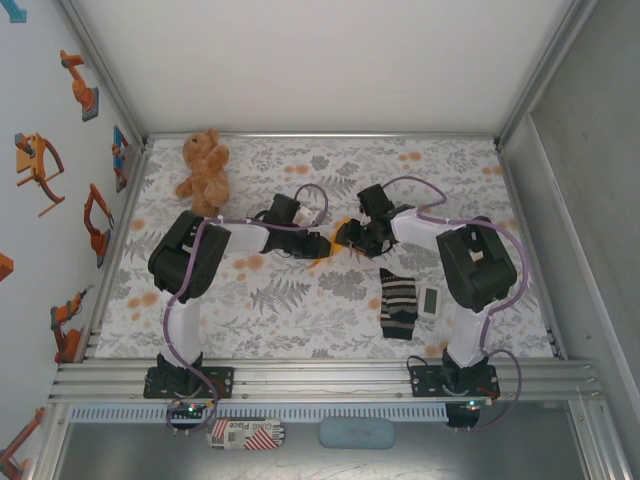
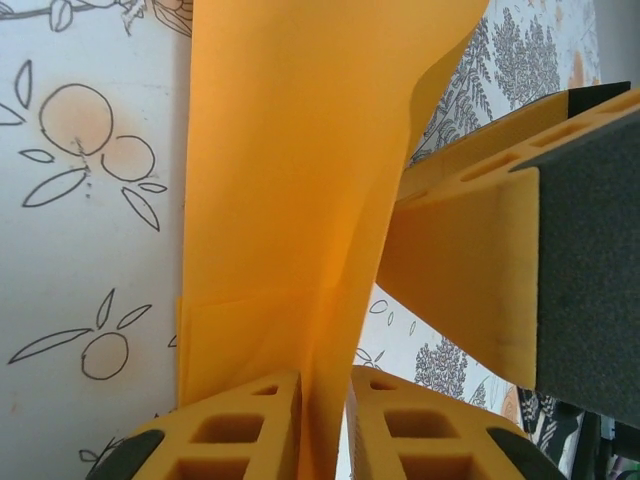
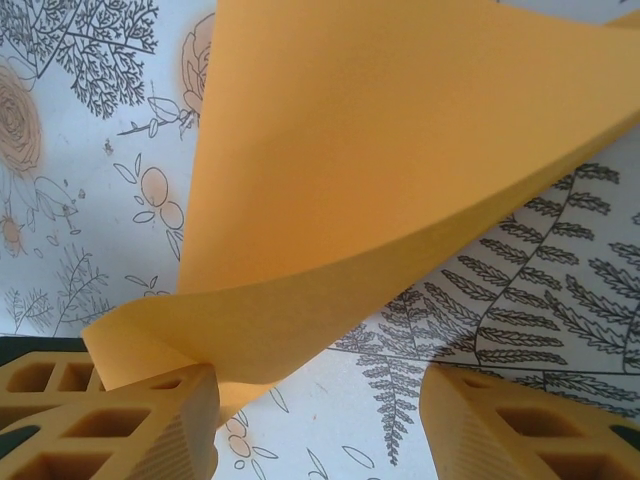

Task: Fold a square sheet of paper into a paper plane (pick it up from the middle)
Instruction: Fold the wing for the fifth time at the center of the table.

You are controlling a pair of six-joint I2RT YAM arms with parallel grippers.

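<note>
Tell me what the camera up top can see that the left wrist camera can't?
Top camera: the teddy bear, the striped sock and a small white device. Left wrist camera: a close look at a fold in the orange paper, running between the fingers of the left gripper. Both: the orange paper and the flowery tablecloth.

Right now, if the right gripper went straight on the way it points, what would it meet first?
Probably the orange paper, rising across the path beyond the open fingers of the right gripper; how far ahead is unclear.
</note>
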